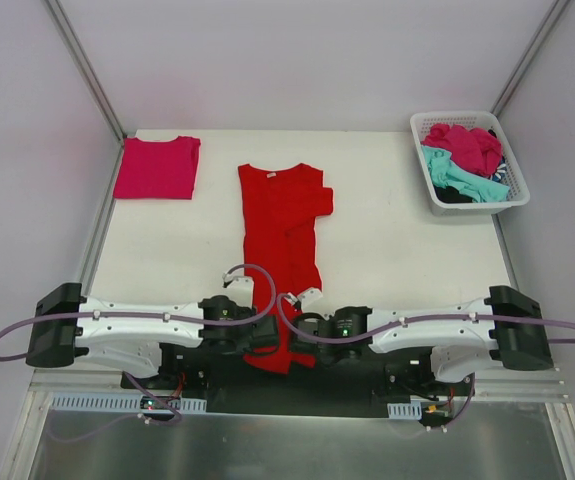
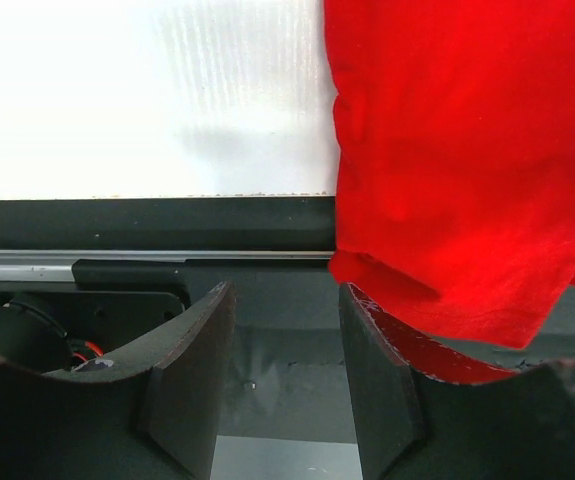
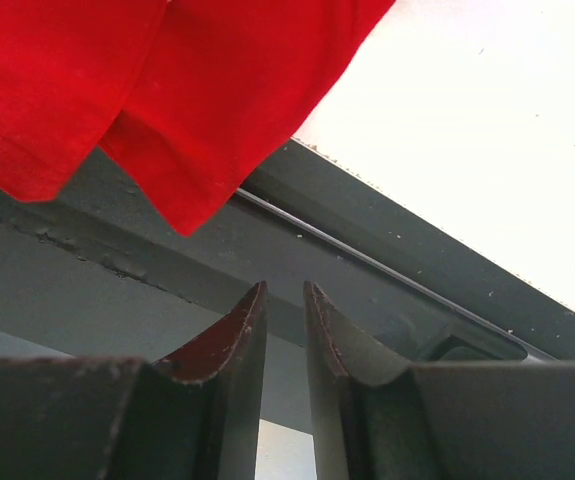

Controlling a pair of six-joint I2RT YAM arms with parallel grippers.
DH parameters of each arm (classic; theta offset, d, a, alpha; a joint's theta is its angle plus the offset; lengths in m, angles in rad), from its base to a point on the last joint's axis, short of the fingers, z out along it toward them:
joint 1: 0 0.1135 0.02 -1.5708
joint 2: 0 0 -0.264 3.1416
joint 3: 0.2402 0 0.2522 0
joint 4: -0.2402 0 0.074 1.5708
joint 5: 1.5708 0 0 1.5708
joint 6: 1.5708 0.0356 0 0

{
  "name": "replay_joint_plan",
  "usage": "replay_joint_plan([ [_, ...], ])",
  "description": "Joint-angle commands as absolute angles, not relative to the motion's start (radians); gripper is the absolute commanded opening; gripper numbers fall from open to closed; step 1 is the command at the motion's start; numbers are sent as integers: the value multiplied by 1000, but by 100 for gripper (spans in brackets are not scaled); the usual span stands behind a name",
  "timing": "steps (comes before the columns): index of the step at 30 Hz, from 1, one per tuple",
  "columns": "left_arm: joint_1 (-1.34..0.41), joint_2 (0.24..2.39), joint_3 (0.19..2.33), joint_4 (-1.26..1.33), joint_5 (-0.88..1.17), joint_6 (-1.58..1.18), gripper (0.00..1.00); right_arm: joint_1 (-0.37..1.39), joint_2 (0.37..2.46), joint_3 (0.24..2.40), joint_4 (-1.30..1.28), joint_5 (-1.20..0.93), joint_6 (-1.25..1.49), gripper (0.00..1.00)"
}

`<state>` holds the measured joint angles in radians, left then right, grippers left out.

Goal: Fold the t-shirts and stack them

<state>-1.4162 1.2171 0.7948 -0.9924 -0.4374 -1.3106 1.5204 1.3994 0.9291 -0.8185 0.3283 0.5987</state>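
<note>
The red t-shirt [image 1: 282, 230] lies in a long strip down the middle of the surface [image 1: 397, 260], collar toward 12 o'clock and hem draped over the near edge at 6 o'clock. A folded pink t-shirt [image 1: 157, 168] sits off at 10 o'clock, and a white basket [image 1: 479, 206] at 2 o'clock is heaped with a magenta t-shirt [image 1: 467, 145] and a teal t-shirt [image 1: 457, 178]. The left gripper [image 2: 287, 295] sits at the hanging hem, jaws a fair way apart and nothing between them, while the right gripper [image 3: 285, 288] on the hem's other side is parted only a slit, also empty, the cloth clear of its fingertips.
</note>
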Motion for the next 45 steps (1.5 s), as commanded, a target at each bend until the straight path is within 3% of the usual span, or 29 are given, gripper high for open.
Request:
replay_joint_plan([
  [1,-1447,1152,776,-1086,-517,-1410,46,1526,1348,931,-864,380,644,25],
  [8,-1492,1112,739,-1120,-543,-1465,46,1535,1296,876,-835,388,663,25],
  [16,-1638,1238,775,-1157,-589,-1598,47,1647,1370,854,-766,423,698,25],
  [17,-1650,1246,779,-1163,-609,-1609,49,1661,1393,857,-753,431,698,25],
  [20,-1681,1267,775,-1184,-635,-1666,66,1713,1430,871,-709,466,689,25],
  [29,-1723,1269,781,-1232,-699,-1747,67,1756,1448,851,-647,515,683,25],
  [38,-1727,1042,675,-1186,-732,-1751,66,1764,1329,799,-641,575,690,24],
  [45,-1730,656,476,-933,-687,-1675,66,1764,1074,649,-523,610,779,24],
])
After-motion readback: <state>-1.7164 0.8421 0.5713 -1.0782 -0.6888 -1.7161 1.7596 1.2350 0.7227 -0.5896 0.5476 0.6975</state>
